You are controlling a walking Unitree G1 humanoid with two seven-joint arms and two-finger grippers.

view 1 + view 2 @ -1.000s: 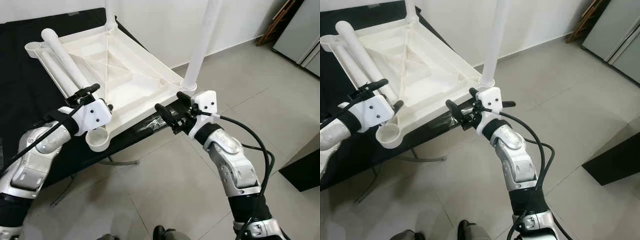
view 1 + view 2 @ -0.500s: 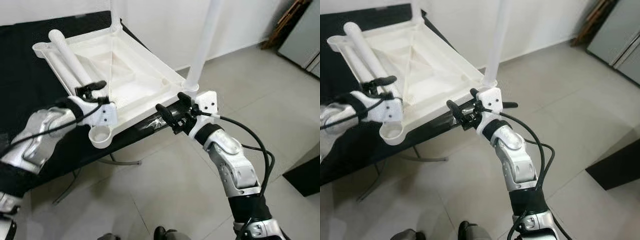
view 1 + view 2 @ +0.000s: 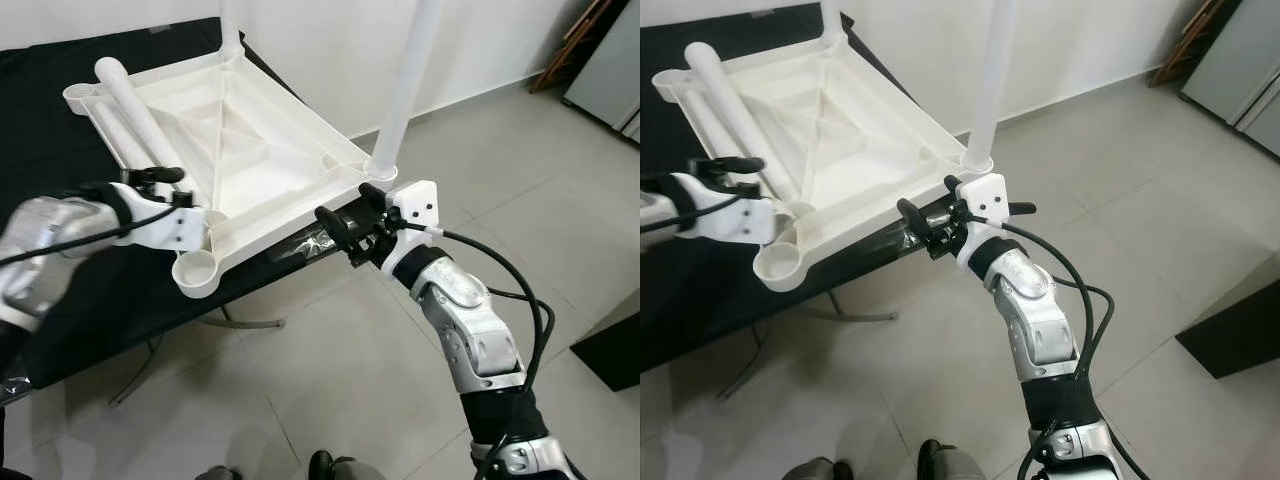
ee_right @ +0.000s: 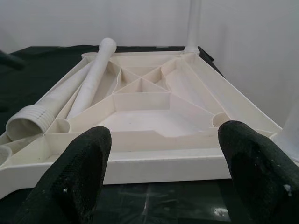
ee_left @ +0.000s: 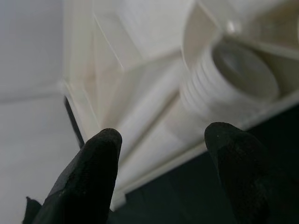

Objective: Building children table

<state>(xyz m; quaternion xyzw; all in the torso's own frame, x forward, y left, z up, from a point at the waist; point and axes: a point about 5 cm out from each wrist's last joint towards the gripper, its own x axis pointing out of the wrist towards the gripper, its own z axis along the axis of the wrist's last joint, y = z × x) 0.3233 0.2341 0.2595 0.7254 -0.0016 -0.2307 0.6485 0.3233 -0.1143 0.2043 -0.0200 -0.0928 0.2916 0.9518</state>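
**Upturned white table top on a black surface, two legs fitted, both grippers at its near edge**

A white plastic table top [image 3: 250,150] lies upside down on a black-covered surface [image 3: 60,130], its ribbed underside facing up. The near right corner overhangs the edge of that surface above a light tiled floor [image 3: 330,380]. Two white legs stand upright in corner sockets: one at the far corner [image 3: 230,25], one at the right corner [image 3: 405,90], just above the right gripper. Two more loose legs [image 3: 135,100] lie side by side along the left part of the underside; the right wrist view shows the threaded end of one of them [image 4: 28,122] pointing toward the near edge. The near left corner socket [image 3: 197,270] is an open round cup with no leg in it.

The left gripper [image 3: 165,190] sits at the left near edge of the table top, beside the ends of the lying legs and just above the open socket. In the left wrist view its fingers [image 5: 88,177] are spread apart with nothing between them, aimed at a threaded leg end [image 5: 219,84] and the rim of the top.

The right gripper [image 3: 345,215] is held low at the near right edge, close to the foot of the right upright leg. Its fingers [image 4: 79,172] are wide apart and hold nothing, pointing along the underside of the top
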